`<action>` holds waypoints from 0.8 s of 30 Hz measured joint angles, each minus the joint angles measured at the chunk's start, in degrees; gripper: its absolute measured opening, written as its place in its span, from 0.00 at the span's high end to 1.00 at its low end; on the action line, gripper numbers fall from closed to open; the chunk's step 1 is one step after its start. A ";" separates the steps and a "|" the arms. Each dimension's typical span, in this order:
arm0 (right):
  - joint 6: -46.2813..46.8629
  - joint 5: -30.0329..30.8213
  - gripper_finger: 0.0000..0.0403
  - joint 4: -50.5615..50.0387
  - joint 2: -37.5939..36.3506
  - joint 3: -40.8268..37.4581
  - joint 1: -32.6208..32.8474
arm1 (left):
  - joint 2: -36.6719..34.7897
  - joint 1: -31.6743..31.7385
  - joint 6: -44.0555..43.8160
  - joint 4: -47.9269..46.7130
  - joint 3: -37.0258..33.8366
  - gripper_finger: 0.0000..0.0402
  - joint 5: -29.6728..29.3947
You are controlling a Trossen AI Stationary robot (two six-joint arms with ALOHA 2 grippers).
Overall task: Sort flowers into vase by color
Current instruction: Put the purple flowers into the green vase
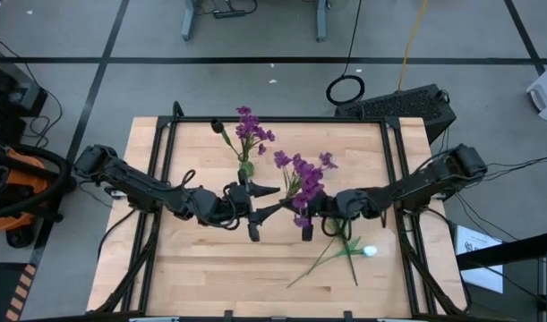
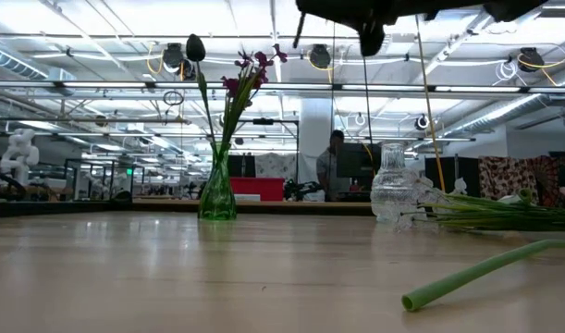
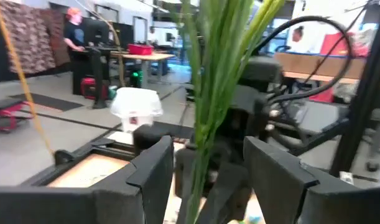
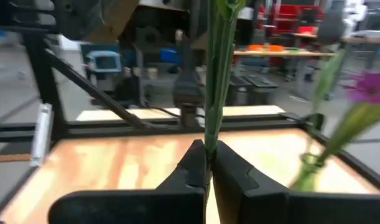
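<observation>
Above table centre, right gripper [image 4: 205, 163] clamps purple flowers [image 1: 305, 179]; left gripper [image 1: 267, 202] open beside, green vase [image 1: 246, 166] behind.

Flowers in a vase [image 1: 245, 167] toward the desk's [image 1: 183, 277] back-left; a bunch of flowers [image 1: 302, 183] mid-desk, just right of it; loose stems [image 1: 331, 255] lying front-right.

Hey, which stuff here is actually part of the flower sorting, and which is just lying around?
Part of the job:
- purple flowers in the right tool
- left tool, open around their stems
- green vase with purple flowers
- clear vase
- white flower lying on the table

Just lying about:
- black cable loop on the floor
</observation>
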 joint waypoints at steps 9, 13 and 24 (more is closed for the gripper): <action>-1.47 12.39 1.00 -5.37 -1.97 0.00 1.67 | 5.42 0.06 8.53 14.45 0.01 0.50 -2.31; -1.45 14.03 1.00 -5.78 -1.71 0.00 1.68 | 8.56 0.40 11.10 15.49 2.11 0.50 -5.57; -1.34 16.38 1.00 -6.71 -1.64 0.00 1.68 | 15.29 0.43 17.65 7.70 13.98 0.31 -19.44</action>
